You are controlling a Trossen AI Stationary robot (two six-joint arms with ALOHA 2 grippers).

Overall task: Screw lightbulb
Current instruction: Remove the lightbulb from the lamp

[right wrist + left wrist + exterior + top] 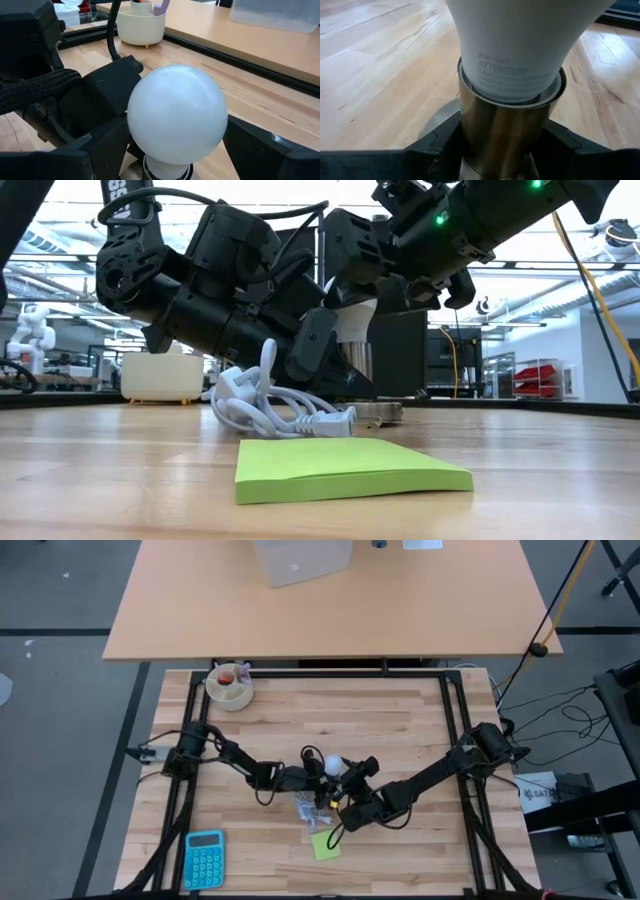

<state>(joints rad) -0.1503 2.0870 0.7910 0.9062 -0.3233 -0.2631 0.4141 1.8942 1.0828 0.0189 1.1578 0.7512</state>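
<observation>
Left end effector (312, 778) clamped socket (507, 132); right end effector (345, 783) closed around bulb (176, 114). Risk: cross-threading if bulb tilted.

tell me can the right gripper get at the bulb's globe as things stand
Probably yes: the right gripper is already at the lightbulb, a finger on each side of the globe; the left gripper holds only the metal socket below.

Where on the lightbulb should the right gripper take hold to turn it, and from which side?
Probably on the round white globe of the lightbulb, from the right. It stands upright in the metal socket, which the left gripper clamps low down, so only the globe is free. The right gripper straddles it, fingers on opposite sides, which suits twisting about the upright axis.
</observation>
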